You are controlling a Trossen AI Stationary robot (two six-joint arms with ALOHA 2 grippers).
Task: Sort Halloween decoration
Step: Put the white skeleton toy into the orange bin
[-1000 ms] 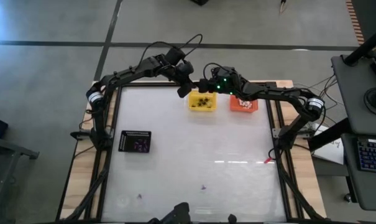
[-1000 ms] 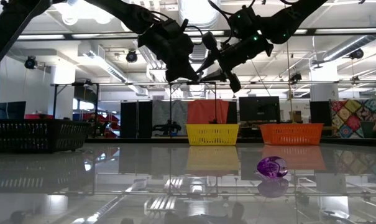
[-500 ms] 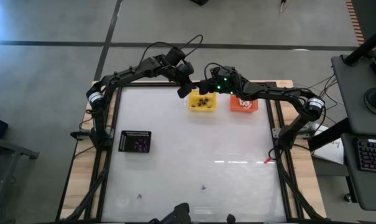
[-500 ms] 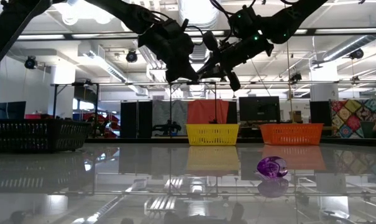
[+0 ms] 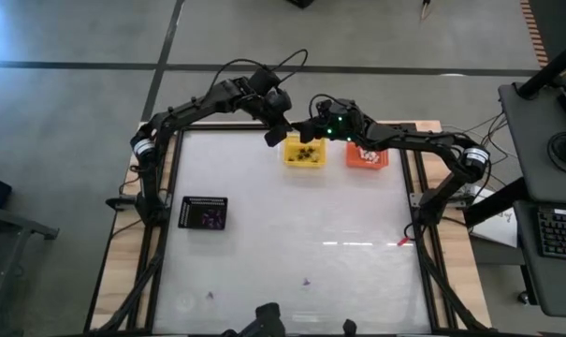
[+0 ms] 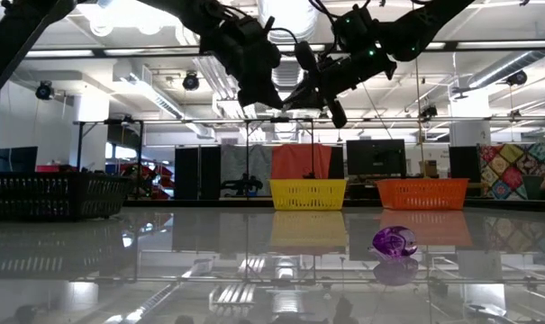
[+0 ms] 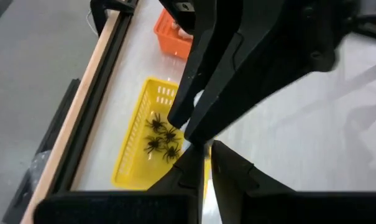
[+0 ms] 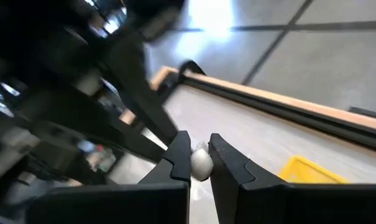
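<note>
The small white trinket (image 8: 201, 162), judged light, hard and slippery, is pinched across its middle by the right gripper (image 8: 200, 163), while the left gripper (image 7: 202, 163) is still closed on it too.

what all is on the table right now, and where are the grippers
yellow basket: one, yellow, far edge near the middle
black spiders: several, black, inside the yellow basket
orange basket: one, orange, right of the yellow basket
black basket: one, black, left side, small purple bits inside
purple trinket: one, purple, bare table, near side
white trinket: one, white, in both grippers
left gripper: shut on the white trinket, above the yellow basket's left end
right gripper: shut on the white trinket, raised beside the left gripper
</note>
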